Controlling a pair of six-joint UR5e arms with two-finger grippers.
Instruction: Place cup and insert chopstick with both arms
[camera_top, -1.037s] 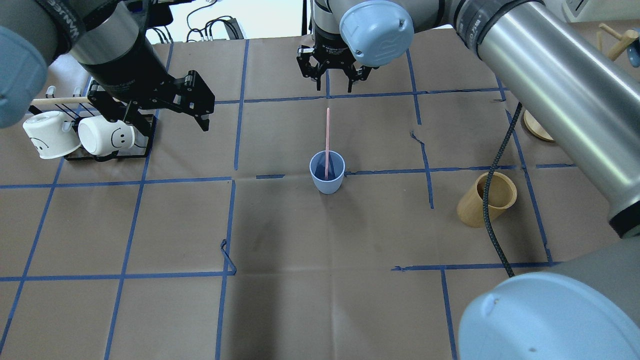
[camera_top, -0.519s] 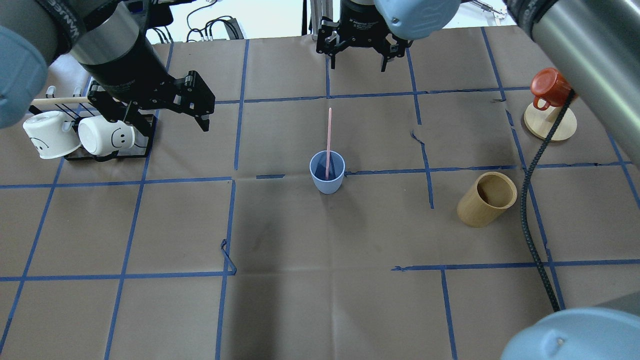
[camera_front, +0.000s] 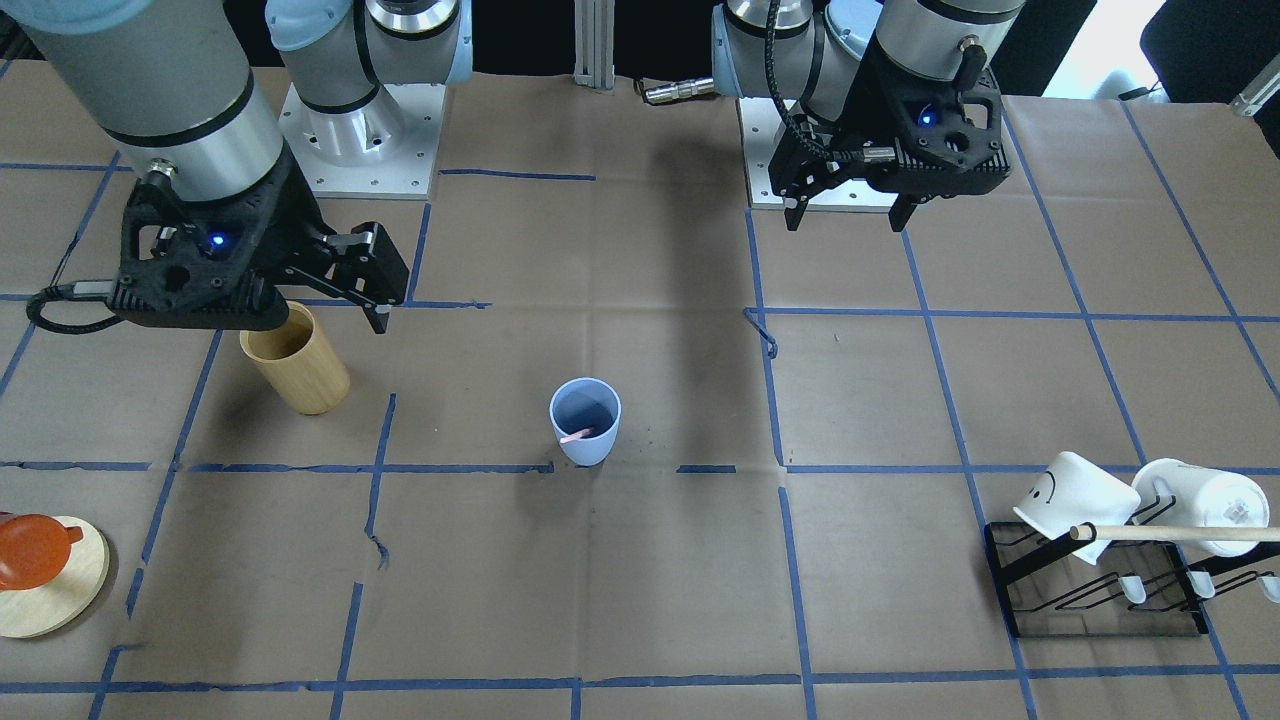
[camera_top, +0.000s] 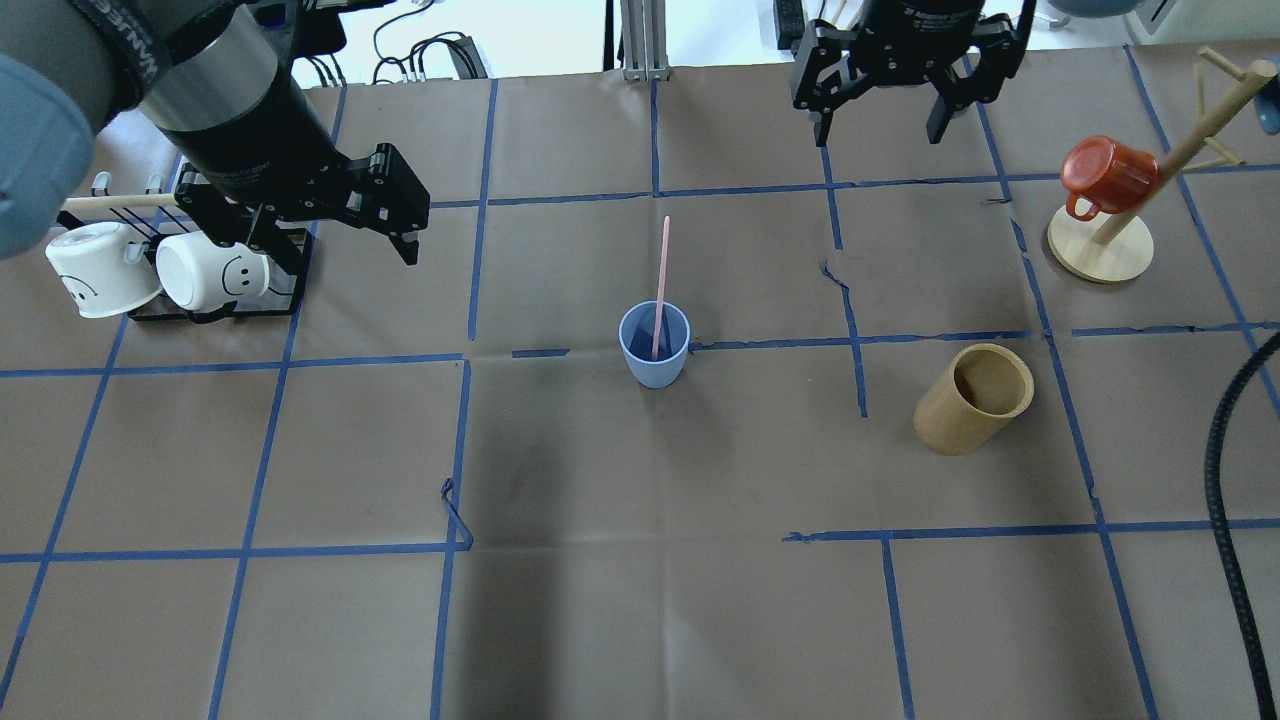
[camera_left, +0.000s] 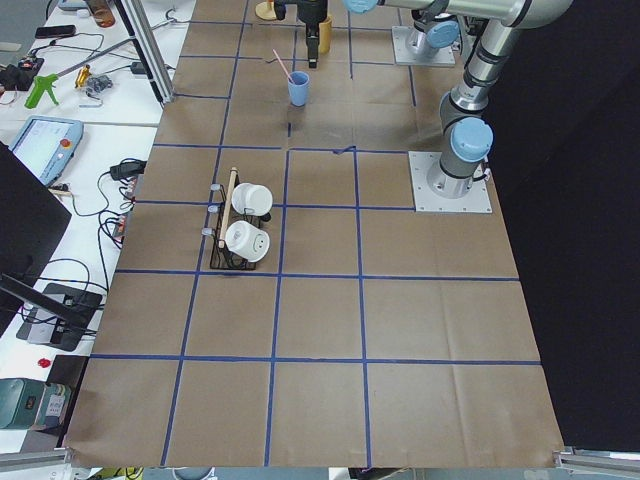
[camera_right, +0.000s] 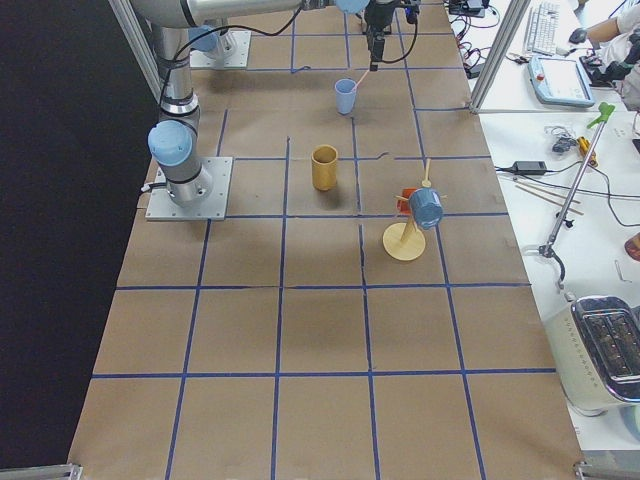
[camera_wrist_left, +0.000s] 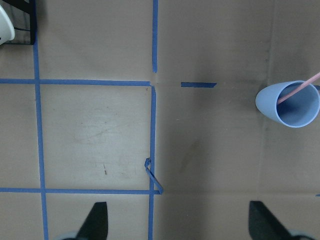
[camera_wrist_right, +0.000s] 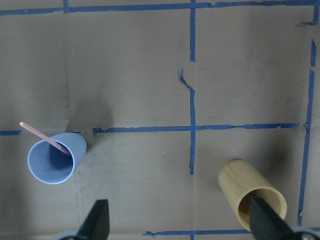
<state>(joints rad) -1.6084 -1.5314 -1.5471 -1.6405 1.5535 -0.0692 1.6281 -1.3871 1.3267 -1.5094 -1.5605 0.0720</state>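
The blue cup (camera_top: 654, 345) is found upright near the middle of the table (camera_top: 640, 600), in a gap of one of the blue tape lines. The pink chopstick (camera_top: 660, 275) is seen inside it: its lower end rests in the cup, and its upper part leans over the rim on the side far from the robot. Neither object is touched by any gripper.

The left gripper (camera_front: 843, 215) is held above the left part of the table, well apart from the cup. Its jaws are spread wide, and nothing is held between them. In the left wrist view only bare paper and tape are seen between the two fingertips (camera_wrist_left: 97, 220). The right gripper (camera_top: 878, 130) hangs high over the right half of the table. Its jaws are also opened wide and are empty; in the right wrist view the cup is seen at the left and the bamboo cup (camera_top: 975, 395) at the right, both far below.

From this it is judged that both parts of the task are done: the cup is placed and the chopstick is inserted. Nothing more seems to be left, except perhaps that the arms are brought to a rest position. The cup looks stable, and the chopstick is supported by the rim. The rack with white mugs (camera_top: 180, 270) and the red mug (camera_top: 1100, 175) on its wooden stand are not involved.
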